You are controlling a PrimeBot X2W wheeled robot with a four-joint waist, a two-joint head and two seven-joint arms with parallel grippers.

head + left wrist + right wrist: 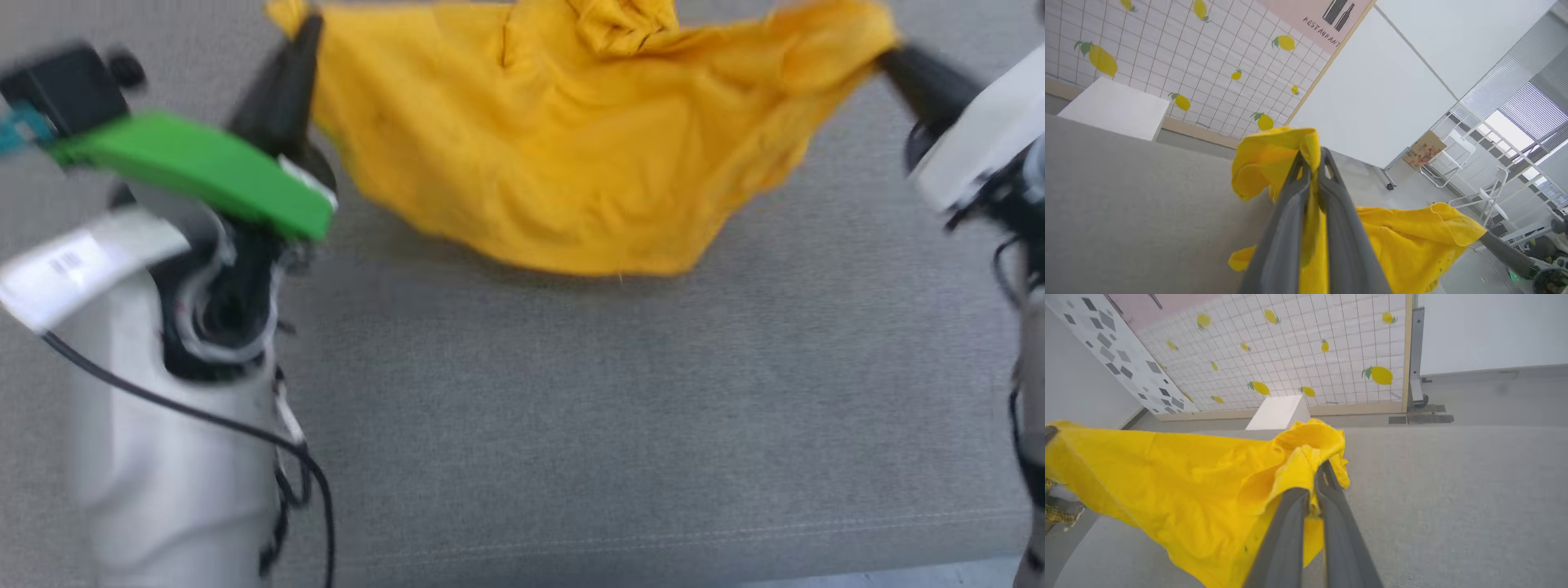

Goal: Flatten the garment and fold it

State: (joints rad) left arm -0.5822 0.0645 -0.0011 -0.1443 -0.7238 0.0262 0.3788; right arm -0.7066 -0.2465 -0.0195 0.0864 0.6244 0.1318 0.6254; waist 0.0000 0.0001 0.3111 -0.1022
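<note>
Head view: mustard-yellow soft cotton T-shirt point(571, 163) held up over grey fabric-covered table point(612, 425), middle sagging low. Left hand point(308, 26) pinched tight on one bunched corner, right hand point(887, 55) pinched tight on opposite corner. Contact between sagging hem and table unclear.

The mustard-yellow T-shirt point(571, 163) hangs spread like a hammock at 12 o'clock in the head view. It is lifted by two bunched corners, one toward 11 o'clock and one toward 1 o'clock. Its wrinkled middle sags toward the grey cloth surface point(571, 425). A crumpled fold sits at the upper edge. The side facing the camera is plain yellow.
</note>
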